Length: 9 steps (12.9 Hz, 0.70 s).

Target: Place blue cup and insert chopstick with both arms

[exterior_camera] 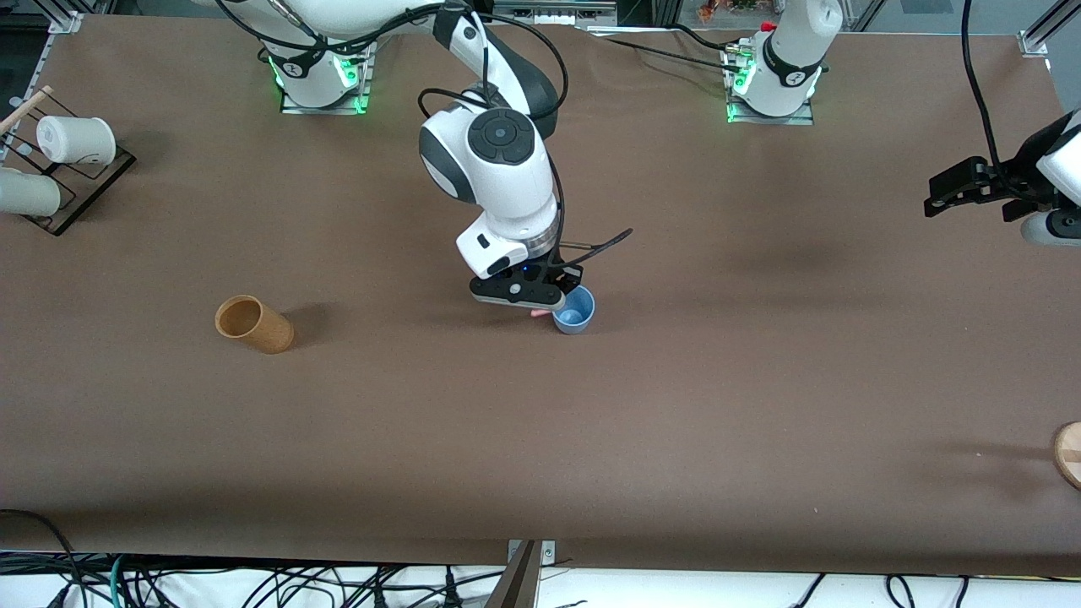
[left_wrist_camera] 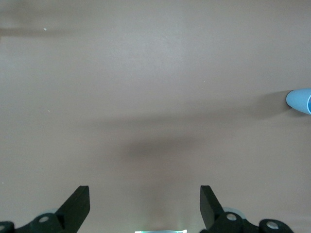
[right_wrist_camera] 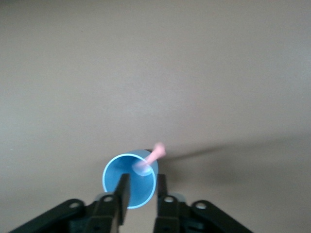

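The blue cup point(exterior_camera: 576, 311) stands upright in the middle of the table. The pale-pink chopstick point(right_wrist_camera: 154, 156) sits inside the cup point(right_wrist_camera: 116, 177) and leans on its rim; a pink end point(exterior_camera: 540, 313) shows beside the cup. My right gripper point(exterior_camera: 545, 304) hangs just over the cup; its fingers point(right_wrist_camera: 121, 194) are a small way apart with nothing between them point(right_wrist_camera: 141, 183). My left gripper point(exterior_camera: 936, 196) waits over the table at the left arm's end, wide open and empty point(left_wrist_camera: 145, 196). The cup's edge shows in the left wrist view point(left_wrist_camera: 300, 101).
A tan cork cup point(exterior_camera: 253, 323) stands upright toward the right arm's end. White cups point(exterior_camera: 76, 139) sit on a black rack point(exterior_camera: 84, 190) at that end. A wooden disc point(exterior_camera: 1069, 454) shows at the table's edge at the left arm's end.
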### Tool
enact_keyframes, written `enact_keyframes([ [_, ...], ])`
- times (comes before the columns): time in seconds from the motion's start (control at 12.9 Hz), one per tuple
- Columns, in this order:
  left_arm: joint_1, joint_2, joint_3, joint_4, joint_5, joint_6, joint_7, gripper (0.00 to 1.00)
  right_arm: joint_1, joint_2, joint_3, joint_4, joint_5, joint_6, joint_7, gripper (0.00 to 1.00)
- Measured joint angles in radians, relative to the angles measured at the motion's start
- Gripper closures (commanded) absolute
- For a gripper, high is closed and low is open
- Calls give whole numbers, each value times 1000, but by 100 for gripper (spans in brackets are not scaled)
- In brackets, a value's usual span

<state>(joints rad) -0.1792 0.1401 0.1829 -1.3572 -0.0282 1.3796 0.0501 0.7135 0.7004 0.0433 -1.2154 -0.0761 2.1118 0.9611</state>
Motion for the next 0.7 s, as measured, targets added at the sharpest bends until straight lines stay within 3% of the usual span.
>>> enact_keyframes([
  [0.39,-1,2,-2,-1,0,4,5,0,-17,-12,-28,43,-1,-133,-11,0],
  [0.7,-1,2,-1,-1,0,6,8,0,-190,-80,-34,150,52,-420,-309,0],
])
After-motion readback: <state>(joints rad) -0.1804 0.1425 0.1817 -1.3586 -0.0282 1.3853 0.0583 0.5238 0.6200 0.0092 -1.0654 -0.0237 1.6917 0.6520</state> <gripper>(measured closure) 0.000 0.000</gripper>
